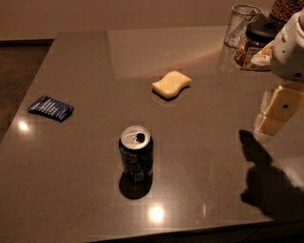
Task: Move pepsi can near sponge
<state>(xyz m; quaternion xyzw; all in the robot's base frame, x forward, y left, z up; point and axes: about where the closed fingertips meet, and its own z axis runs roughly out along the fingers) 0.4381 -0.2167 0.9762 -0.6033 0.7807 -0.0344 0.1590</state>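
Status for you: pepsi can [136,153] stands upright on the worktop [80,190], front-centre, silver top facing up with the pull-tab hole open. You can't see inside it, so contents unknown. It casts a dark shadow just in front of its base.

Sponge [171,84] lies flat further back and a bit to the right of the can. The two are well apart, with bare worktop between them.

Gripper [271,118] hangs at the right edge of your view, above the worktop, below the white arm housing [290,47]. It is well clear of the can and to the right of the sponge, touching neither. It is open. Its shadow falls on the worktop near the front-right corner.

Containers, back-right corner:
- clear cup [241,24], upright, looks empty
- jar [256,43] with a dark lid, brown stuff inside, just beside the cup
- another container [285,8] at the top edge, cropped, filled with brown granular stuff

Flat blue snack packet [50,107] lies near the left edge of the worktop, well apart from can and sponge.
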